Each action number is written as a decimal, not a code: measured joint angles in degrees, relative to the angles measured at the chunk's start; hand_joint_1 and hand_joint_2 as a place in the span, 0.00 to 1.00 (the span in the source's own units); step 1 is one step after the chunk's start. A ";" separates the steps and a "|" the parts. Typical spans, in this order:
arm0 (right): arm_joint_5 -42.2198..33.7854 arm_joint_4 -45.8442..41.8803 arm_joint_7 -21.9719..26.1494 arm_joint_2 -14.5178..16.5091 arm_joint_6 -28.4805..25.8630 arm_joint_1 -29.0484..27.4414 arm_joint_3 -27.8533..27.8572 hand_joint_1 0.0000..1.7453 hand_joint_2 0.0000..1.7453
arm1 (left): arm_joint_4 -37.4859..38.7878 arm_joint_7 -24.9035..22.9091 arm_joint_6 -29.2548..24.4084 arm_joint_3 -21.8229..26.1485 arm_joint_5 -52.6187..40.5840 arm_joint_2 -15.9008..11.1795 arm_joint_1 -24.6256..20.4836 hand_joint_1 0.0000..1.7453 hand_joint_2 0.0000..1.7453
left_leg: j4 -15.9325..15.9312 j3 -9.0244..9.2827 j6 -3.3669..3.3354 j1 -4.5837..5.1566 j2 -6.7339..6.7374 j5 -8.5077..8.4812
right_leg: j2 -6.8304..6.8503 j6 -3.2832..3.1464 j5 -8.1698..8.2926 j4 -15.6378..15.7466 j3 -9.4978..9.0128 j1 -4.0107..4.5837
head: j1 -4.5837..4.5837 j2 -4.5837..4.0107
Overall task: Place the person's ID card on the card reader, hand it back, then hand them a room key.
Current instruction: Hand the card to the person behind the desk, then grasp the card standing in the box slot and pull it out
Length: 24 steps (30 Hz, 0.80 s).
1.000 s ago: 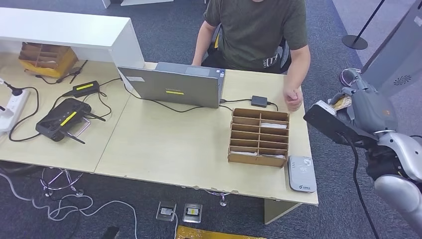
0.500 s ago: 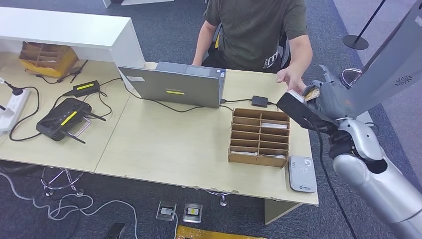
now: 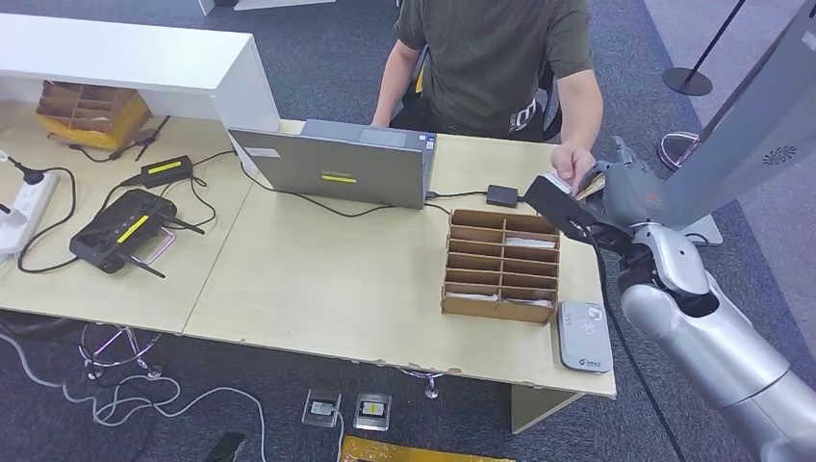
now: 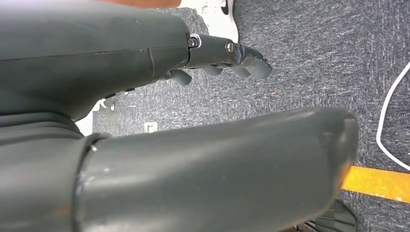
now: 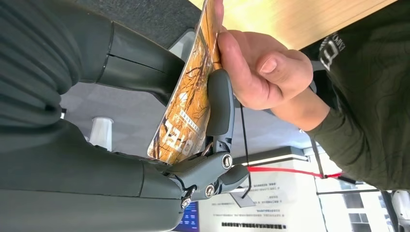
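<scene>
— Reader first: where is it?
— Card reader [image 3: 583, 336] lies flat at the near right corner of the surface [image 3: 327, 279], just beside the cardboard sorter [image 3: 501, 265] with its slotted compartments; a few slots hold pale cards.
— And the right robot hand?
— Right robot hand [image 3: 616, 192] is raised past the sorter's far end, above the right edge of the surface. Its fingers [image 5: 220, 104] and thumb pinch an orange printed room key [image 5: 186, 104] between them.
— Does the person have it?
— The person's hand [image 5: 261, 70] is on the same card, fingers touching its far edge, so both grip it at once.
— Left robot hand?
— Left robot hand [image 4: 222, 58] hangs over dark carpet, fingers slightly curled and apart, nothing in them.
— Farther back?
— A grey laptop [image 3: 332, 164] stands open on the surface in front of the seated person [image 3: 496, 58], with a small black adapter [image 3: 500, 195] beside it.
</scene>
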State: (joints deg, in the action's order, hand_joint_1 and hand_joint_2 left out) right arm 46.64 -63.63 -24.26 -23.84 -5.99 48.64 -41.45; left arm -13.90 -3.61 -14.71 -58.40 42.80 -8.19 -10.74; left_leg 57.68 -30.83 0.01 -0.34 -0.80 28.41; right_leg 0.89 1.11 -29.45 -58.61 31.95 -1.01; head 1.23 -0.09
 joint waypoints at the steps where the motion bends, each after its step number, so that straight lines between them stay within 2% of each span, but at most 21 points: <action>1: 0.08 0.28 -0.08 0.05 -0.18 0.03 -0.21 0.70 1.00 | 0.00 0.00 0.01 -0.01 0.00 0.01 0.00 0.00 0.00 | 0.00 0.00 0.00 0.00 0.00 0.00 | 0.00 0.00 0.00 0.00 0.01 0.00 | 0.01 0.00; 4: 0.48 1.23 -0.33 0.23 -0.91 0.07 -0.85 0.00 1.00 | 0.00 0.00 0.05 -0.01 0.00 0.05 -0.04 0.00 0.00 | 0.00 -0.01 0.00 0.00 0.00 0.00 | 0.00 0.00 0.00 0.00 0.03 0.01 | 0.01 0.00; 8: 1.18 2.22 -0.73 0.50 -2.09 0.00 -1.11 0.00 0.00 | 0.00 -0.01 0.13 -0.01 0.00 0.15 -0.33 0.00 0.00 | 0.00 0.00 0.00 -0.01 0.01 0.00 | -0.01 0.00 0.00 0.00 0.03 0.01 | 0.00 0.00; 20: 1.34 2.34 -0.25 0.51 -2.78 -1.44 -1.40 0.00 0.00 | 0.00 0.00 0.24 -0.01 0.00 0.34 -0.63 0.00 0.00 | 0.01 0.04 0.00 0.00 0.02 0.00 | -0.03 0.00 0.00 0.00 0.02 0.01 | 0.01 0.00; 24: 1.25 0.42 -1.73 -0.38 -6.00 -3.70 -0.88 0.00 0.00 | 0.00 0.00 0.17 -0.01 0.04 0.34 -0.58 0.00 0.00 | 0.01 0.04 0.00 0.00 0.01 0.00 | -0.02 0.00 0.00 0.01 0.02 0.01 | 0.00 0.00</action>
State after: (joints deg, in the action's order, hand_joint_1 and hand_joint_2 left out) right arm 47.89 -63.20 -25.98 -24.22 -11.99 44.94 -42.34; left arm -13.90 -3.61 -14.54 -58.40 42.83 -7.85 -11.32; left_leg 57.70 -30.78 0.01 -0.35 -0.78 28.41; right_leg 0.87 1.11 -29.45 -58.60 31.98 -1.00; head 1.23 -0.09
